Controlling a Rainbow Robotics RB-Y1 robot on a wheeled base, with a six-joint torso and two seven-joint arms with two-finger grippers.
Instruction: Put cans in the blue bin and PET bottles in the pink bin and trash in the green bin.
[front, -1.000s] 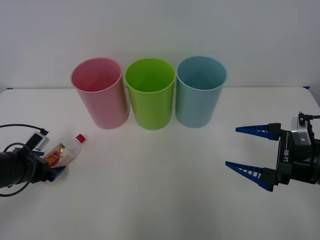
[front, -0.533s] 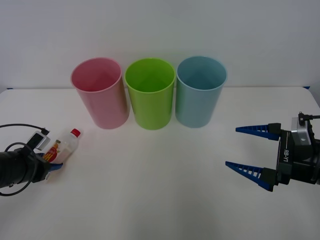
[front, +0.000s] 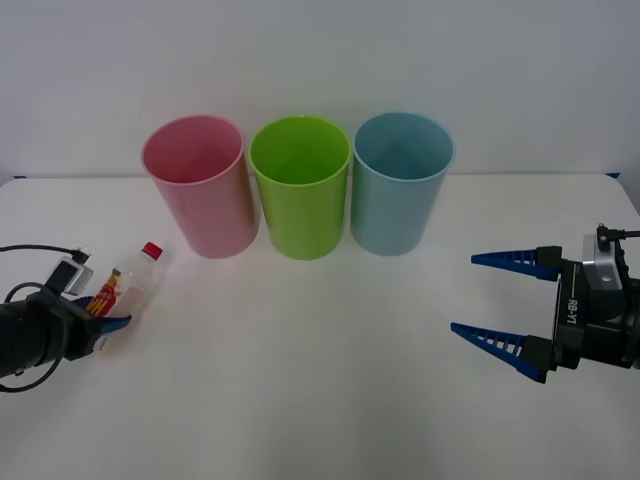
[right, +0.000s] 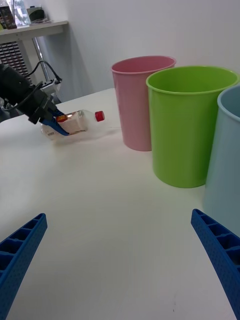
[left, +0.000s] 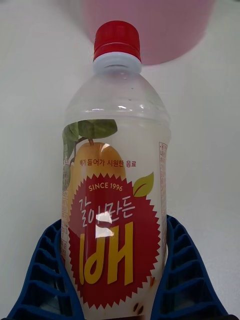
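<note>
Front view, bins: the pink bin (front: 202, 184), green bin (front: 299, 185) and blue bin (front: 401, 180) stand upright in a row at the back of the white desk (front: 320, 380), the green one between the other two, close side by side.
Front view, bottle: the bottle (front: 126, 285) is near the pink bin, on the robot's left of it and closer to the robot, tilted with its red cap toward that bin.
Front view, left end effector (front: 100, 308): clamped around the bottle's lower body.
Front view, right end effector (front: 495, 310): well apart from the pink bin, on the far side of the blue bin and closer to the robot, fingers spread wide, holding nothing.
Right wrist view: the bottle (right: 75, 124) lies tipped beside the pink bin (right: 139, 100), cap toward it, with the left end effector (right: 50, 121) closed on its far end; the green bin (right: 187, 122) follows, then the blue bin (right: 225, 160).
Left wrist view: blue fingers (left: 47, 270) press both sides of the bottle (left: 114, 200) at its red and yellow label; the pink bin (left: 150, 27) sits just beyond the cap.
</note>
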